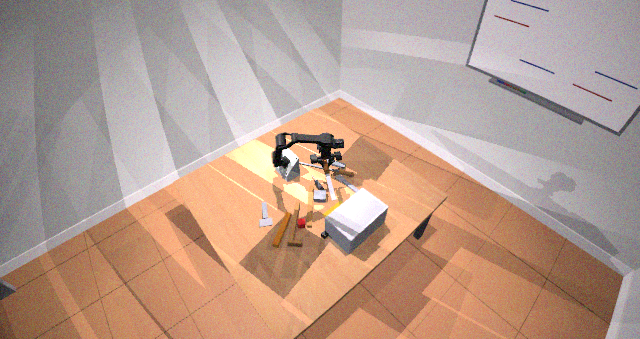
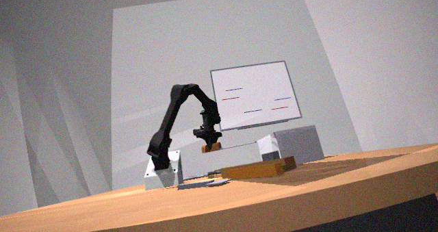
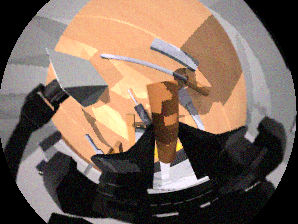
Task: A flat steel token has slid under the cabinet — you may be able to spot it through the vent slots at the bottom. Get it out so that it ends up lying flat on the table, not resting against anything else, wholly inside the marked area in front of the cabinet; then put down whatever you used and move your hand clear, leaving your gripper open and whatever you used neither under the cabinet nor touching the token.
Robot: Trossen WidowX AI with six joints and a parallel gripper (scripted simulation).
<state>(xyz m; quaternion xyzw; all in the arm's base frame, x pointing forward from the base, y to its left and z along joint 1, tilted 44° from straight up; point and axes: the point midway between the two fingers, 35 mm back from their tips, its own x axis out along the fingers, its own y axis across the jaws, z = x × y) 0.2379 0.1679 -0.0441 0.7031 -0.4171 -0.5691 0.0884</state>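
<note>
Token itself was hidden from us; our gripper [image 2: 209, 141] held a metal-bladed tool with a brown wooden handle [image 2: 211, 147] clamped aloft, the cabinet [image 2: 297, 144] well to its right.

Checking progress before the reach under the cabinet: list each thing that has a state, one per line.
Gripper: shut on the wooden handle of a metal-bladed tool, raised off the table.
Metal-bladed tool: held, hanging below the gripper.
Cabinet: standing on the table.
Token: not visible in any view.
Red block: resting on the table.
Wooden bar: lying flat, untouched.
</note>
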